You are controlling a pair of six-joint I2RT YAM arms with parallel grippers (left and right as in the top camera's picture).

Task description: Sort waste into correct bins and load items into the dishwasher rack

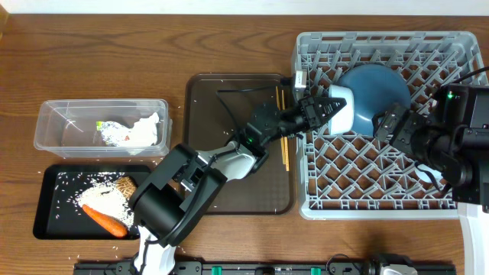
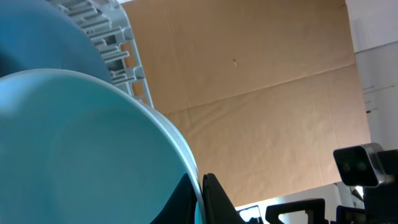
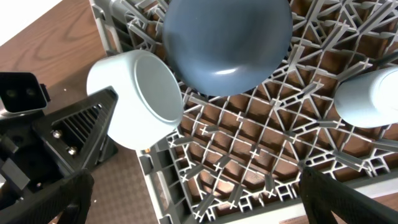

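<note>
Nearest you on your left, the shallow black rectangular tray [image 1: 40, 210] holds white rice [image 1: 99, 198] and an orange carrot [image 1: 105, 220]. Behind it, the clear rectangular plastic tub [image 1: 46, 126] holds crumpled white paper [image 1: 131, 131]. In the middle, the pair of thin wooden chopsticks [image 1: 285, 156] lies on the dark brown serving tray [image 1: 229, 191], long axis pointing away from you, hard against the rack's left wall.

Your left gripper [image 1: 327, 105] reaches across that tray and pinches the rim of the light blue bowl [image 1: 348, 111]. The bowl is tipped on its side just inside the left edge of the large square grey plastic rack [image 1: 359, 206], with its mouth turned toward your left gripper. It seems to be off the pegs, though you cannot be sure from these views.

The big round blue plate [image 1: 378, 88] sits immediately to the right of the bowl and a little farther back. Their rims overlap in the right wrist view, so you cannot tell whether they touch.

Your right gripper [image 1: 388, 130] hovers over the plate's right edge with its fingers spread wide and empty. A small light blue cup [image 3: 367, 96] rests in the rack on that side.

The move likely turns on this: the open cells lie on the near side of the bowl, toward you, not to the right, where the plate blocks it.
</note>
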